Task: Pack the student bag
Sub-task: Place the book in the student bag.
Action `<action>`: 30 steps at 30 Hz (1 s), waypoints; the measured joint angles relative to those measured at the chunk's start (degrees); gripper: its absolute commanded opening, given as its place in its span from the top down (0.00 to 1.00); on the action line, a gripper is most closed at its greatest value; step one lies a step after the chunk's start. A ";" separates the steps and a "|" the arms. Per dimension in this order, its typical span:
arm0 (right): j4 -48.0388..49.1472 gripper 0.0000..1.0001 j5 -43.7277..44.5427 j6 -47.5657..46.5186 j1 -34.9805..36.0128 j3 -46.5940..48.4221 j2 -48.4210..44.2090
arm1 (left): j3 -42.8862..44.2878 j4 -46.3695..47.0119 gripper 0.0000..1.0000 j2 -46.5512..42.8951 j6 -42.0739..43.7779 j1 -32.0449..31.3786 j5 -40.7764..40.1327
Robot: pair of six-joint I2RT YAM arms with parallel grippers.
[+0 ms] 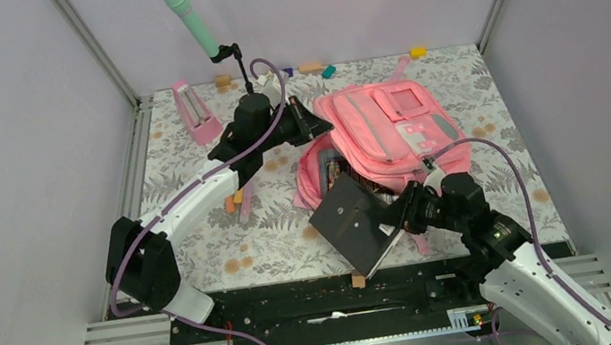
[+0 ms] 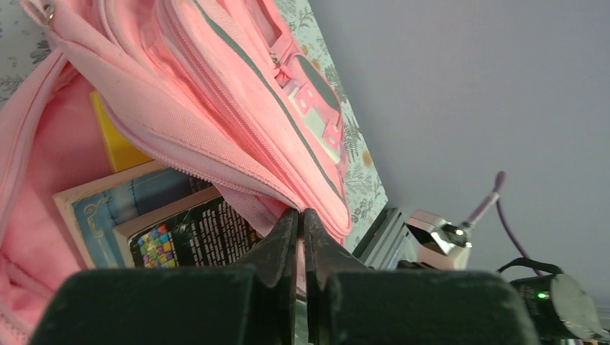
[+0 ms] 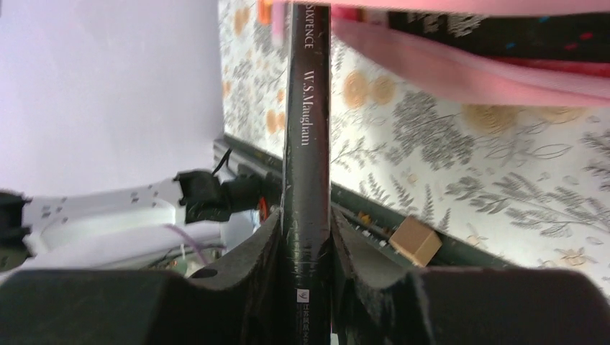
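The pink student bag (image 1: 386, 129) lies on the table, its mouth facing the near left. My left gripper (image 1: 320, 125) is shut on the bag's upper zipper edge (image 2: 237, 176) and holds the mouth open. Inside are two books (image 2: 155, 223) and something yellow (image 2: 115, 140). My right gripper (image 1: 405, 214) is shut on a black book (image 1: 355, 220), held by its spine (image 3: 307, 144), at the bag's mouth (image 1: 329, 174). The bag's pink edge shows at the top of the right wrist view (image 3: 460, 68).
A pink metronome (image 1: 197, 111) stands at the back left, with a green microphone on a stand (image 1: 192, 19) beside it. Small coloured blocks (image 1: 319, 69) lie along the back wall. Orange and pink pieces (image 1: 237, 202) lie left of the bag. A small wooden cube (image 1: 358, 281) sits at the near edge.
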 measured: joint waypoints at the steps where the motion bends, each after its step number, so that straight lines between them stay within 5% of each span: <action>1: 1.20 1.00 2.40 0.63 0.42 -1.25 -0.09 | 0.48 0.28 1.00 0.35 -0.02 -0.11 0.31; 13: 16.06 1.00 29.90 4.07 12.66 -9.05 -1.95 | 1.20 2.12 1.00 1.20 -0.92 -0.96 0.74; 23: 17.11 1.00 49.70 8.13 13.66 -14.45 -10.08 | 1.22 4.48 1.00 1.62 -2.34 -1.99 0.72; 30: 21.92 1.00 59.47 8.44 13.84 -14.14 -4.13 | -1.57 8.90 1.00 2.27 -4.35 -3.13 -0.07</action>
